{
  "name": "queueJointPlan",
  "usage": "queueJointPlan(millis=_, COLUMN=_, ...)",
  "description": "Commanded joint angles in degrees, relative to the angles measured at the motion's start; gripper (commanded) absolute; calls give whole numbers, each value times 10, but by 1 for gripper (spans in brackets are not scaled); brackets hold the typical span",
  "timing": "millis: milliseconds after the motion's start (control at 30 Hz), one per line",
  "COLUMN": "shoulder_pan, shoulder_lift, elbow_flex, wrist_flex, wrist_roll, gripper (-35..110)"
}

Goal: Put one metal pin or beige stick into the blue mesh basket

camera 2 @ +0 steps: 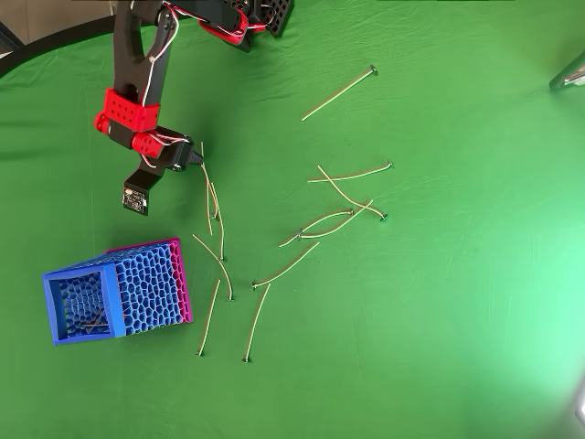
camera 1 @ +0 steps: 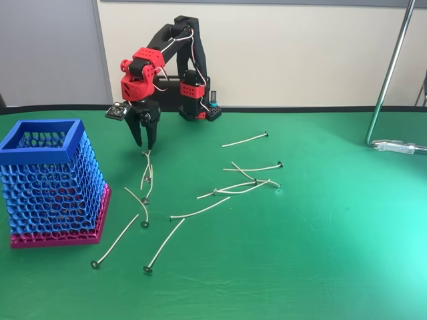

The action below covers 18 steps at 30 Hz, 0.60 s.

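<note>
My claw [camera 1: 146, 145] hangs point-down over the green table [camera 1: 333, 253], its two black fingers part open with a clear gap between the tips; they sit right above the upper end of a beige pin [camera 1: 145, 170], and I cannot tell whether the tips are touching it or pinching it. In the overhead view my claw [camera 2: 194, 157] is at the top end of that same pin [camera 2: 207, 197], which runs down the cloth away from me next to a second pin just beside it. The blue mesh basket [camera 1: 50, 183] stands upright on its pink base near the left edge of the fixed view, well apart from my fingers; from above the basket [camera 2: 114, 293] shows a pale stick lying inside on its floor. The other pins are scattered flat across the cloth, a crossed cluster [camera 1: 243, 183] toward the middle and one lone pin [camera 2: 338, 93] farther back. A metal pole [camera 1: 387, 73] stands at the right edge
</note>
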Motion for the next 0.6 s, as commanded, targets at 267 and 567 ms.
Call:
queueJointPlan(millis=267, shoulder_pan=3, shoulder_lift=-18, elbow_flex=-39, wrist_flex=1, wrist_roll=-17, gripper=18)
queueJointPlan(millis=567, shoulder_pan=11, shoulder_lift=-32, elbow_flex=-22, wrist_flex=-38, wrist_roll=-24, gripper=18)
